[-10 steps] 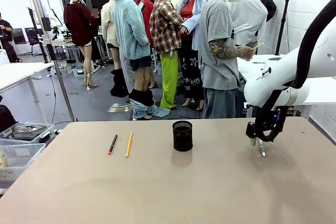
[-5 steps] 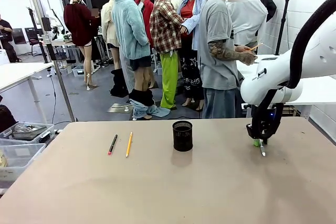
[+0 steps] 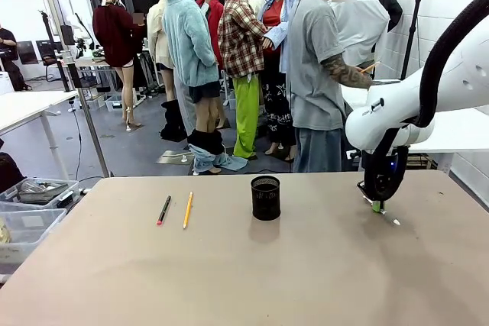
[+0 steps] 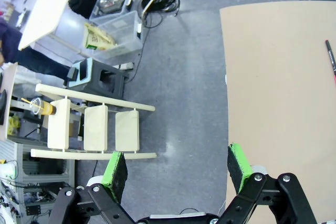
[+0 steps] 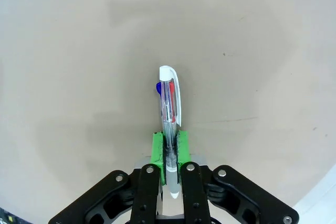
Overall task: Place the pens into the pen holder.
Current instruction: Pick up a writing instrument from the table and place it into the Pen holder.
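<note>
My right gripper [image 3: 377, 205] [image 5: 169, 145] is shut on a greyish clear pen [image 5: 169, 103] with a white clip and a blue bit; its tip [image 3: 391, 220] pokes out just above the table at the right. Near the table's middle stands the black mesh pen holder [image 3: 265, 198], well left of that gripper. A dark pen with a red end [image 3: 163, 210] [image 4: 331, 61] and a yellow-orange pencil [image 3: 187, 210] lie side by side on the left part of the table. My left gripper [image 4: 178, 169] is open with nothing between its green pads, hanging over the floor beside the table edge.
A person stands at the far side behind the table [image 3: 244, 280], an arm reaching forward. Clear plastic bins [image 3: 30, 204] [image 4: 113, 30] sit on the floor at the left. A pale wooden rack [image 4: 89, 129] and a dark box [image 4: 100, 77] lie below the left gripper.
My right gripper has closed on the greyish pen. The left arm and the other pens have not moved.
</note>
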Motion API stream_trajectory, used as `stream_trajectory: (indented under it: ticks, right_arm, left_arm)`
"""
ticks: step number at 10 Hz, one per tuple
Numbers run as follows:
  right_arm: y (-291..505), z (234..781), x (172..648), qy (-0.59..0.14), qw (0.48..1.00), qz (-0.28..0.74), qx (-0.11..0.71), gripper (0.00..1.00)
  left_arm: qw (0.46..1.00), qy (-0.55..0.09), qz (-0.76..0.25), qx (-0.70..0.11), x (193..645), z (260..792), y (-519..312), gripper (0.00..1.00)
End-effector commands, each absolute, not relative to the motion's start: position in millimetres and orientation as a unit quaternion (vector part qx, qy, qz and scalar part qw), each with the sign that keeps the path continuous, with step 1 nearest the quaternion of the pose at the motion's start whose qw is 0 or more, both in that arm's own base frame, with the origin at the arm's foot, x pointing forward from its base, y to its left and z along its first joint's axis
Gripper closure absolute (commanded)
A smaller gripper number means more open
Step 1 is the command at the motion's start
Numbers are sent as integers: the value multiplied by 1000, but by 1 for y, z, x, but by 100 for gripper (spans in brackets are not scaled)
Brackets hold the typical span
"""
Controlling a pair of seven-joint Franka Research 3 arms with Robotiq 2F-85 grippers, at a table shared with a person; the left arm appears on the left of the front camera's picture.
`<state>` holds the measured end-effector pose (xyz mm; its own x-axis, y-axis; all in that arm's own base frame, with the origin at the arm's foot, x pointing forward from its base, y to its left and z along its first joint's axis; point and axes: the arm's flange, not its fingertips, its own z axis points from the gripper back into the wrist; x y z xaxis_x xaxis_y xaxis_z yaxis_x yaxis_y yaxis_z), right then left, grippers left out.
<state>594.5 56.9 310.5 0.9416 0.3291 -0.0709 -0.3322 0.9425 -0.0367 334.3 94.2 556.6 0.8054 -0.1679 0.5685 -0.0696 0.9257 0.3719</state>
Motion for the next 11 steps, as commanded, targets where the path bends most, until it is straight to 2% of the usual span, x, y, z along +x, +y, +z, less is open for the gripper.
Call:
stream_trajectory:
  ticks: [1,2,4,6,8,9,11]
  right_arm:
    - [65,333,593,19,965,260,-9,100]
    - [70,352,589,-24,935,354,22,100]
    - [82,392,577,-121,874,463,81,100]
    - [100,419,573,-225,770,567,188,100]
    - [127,432,583,-295,684,613,263,100]
    - [141,437,586,-344,619,626,327,100]
    - [165,440,588,-380,569,621,382,100]
  left_arm:
    - [928,-314,-35,197,336,557,97,0]
    - [928,-314,-35,197,336,557,97,0]
    - [928,-314,-35,197,336,557,97,0]
    - [928,-314,-35,197,336,557,97,0]
    - [928,-314,-35,197,336,557,97,0]
    - [928,-314,-35,197,336,557,97,0]
    - [928,-314,-35,197,336,557,97,0]
